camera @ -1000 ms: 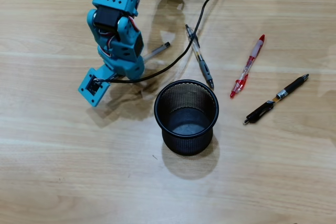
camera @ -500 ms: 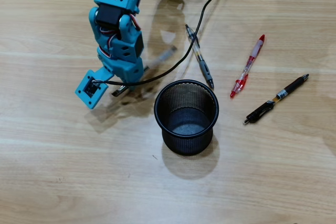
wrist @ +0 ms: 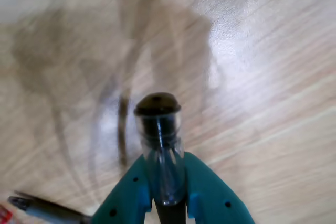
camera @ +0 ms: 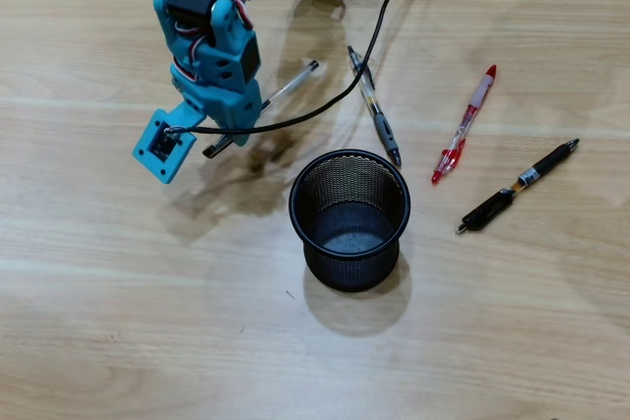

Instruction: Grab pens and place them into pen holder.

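One clear-and-black pen (wrist: 160, 150) pinched in claw (wrist: 167, 195) (lifted off bench (camera: 118, 322)). Transport step; next: swing right over pen holder (camera: 348, 218), release.

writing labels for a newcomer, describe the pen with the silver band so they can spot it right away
Start at the black mesh pen holder in the overhead view and look right of it. Two pens lie there: the farther one, angled up to the right, is the silver-banded pen, black at both ends, unlike the red-and-white pen beside it.
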